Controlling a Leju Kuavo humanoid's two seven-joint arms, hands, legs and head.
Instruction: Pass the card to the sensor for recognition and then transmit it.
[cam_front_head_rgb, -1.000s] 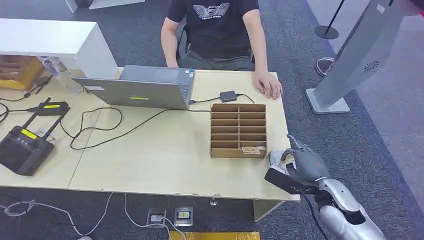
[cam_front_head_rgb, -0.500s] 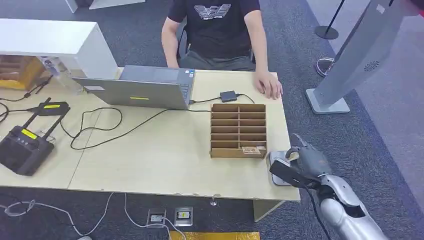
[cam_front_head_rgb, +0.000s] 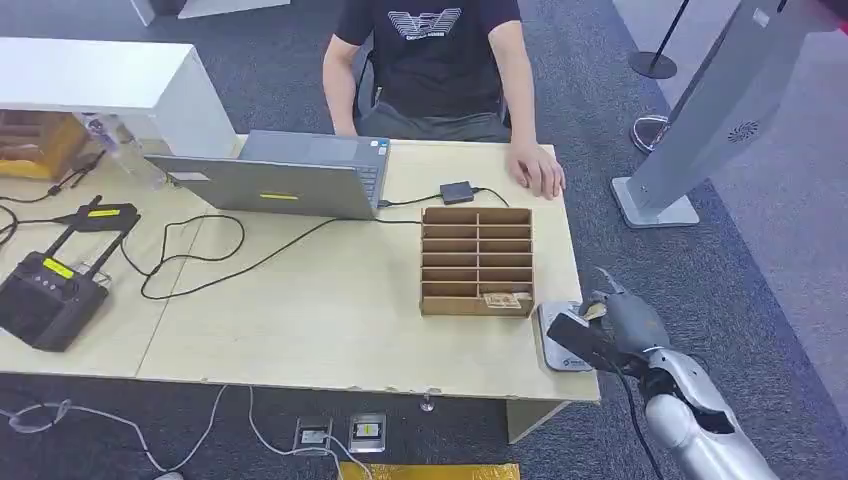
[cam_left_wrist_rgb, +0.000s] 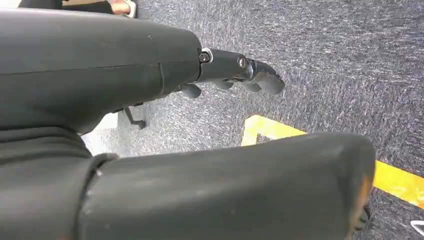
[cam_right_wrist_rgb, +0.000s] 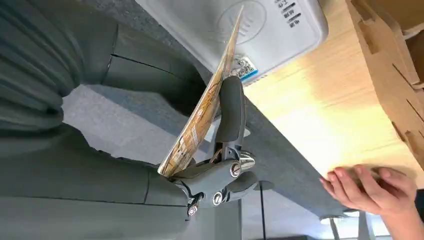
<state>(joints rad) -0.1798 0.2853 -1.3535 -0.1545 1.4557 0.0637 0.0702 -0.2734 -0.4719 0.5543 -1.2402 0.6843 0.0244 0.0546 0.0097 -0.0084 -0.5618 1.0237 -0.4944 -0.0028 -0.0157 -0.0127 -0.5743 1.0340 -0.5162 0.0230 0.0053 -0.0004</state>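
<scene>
Head view shows the robot's right hand (cam_front_head_rgb: 615, 325) at the near right corner of the pale wooden table (cam_front_head_rgb: 330, 310), and over the last second it has shifted only a few centimetres, staying at the table's right edge. That uncovers more of the flat white card sensor pad (cam_front_head_rgb: 556, 338), which lay mostly under the hand a second ago. The thin yellowish printed card (cam_right_wrist_rgb: 205, 107) is pinched between the thick grey thumb and a dark finger (cam_right_wrist_rgb: 231, 107); in the right wrist view it stands edge-on, its tip reaching over the white pad without clearly touching it. My reading is that the recognition pass is done or ending, and that the hand-over to the seated person in a black T-shirt (cam_front_head_rgb: 435, 60) comes next; that person's hand (cam_front_head_rgb: 538, 170) rests on the far right of the table, well apart from the robot's hand.

Just left of the pad stands the brown wooden slotted card rack (cam_front_head_rgb: 477, 261), with another card lying in its nearest right slot.

Hard to judge: whether the sensor registered anything, since no light or display shows. The card's printed face is too foreshortened to read. In the head view the card is only a small sliver at the fingers.

The left hand (cam_left_wrist_rgb: 240, 75) hangs over grey carpet, its dark fingers nearly straight with nothing in them.
</scene>
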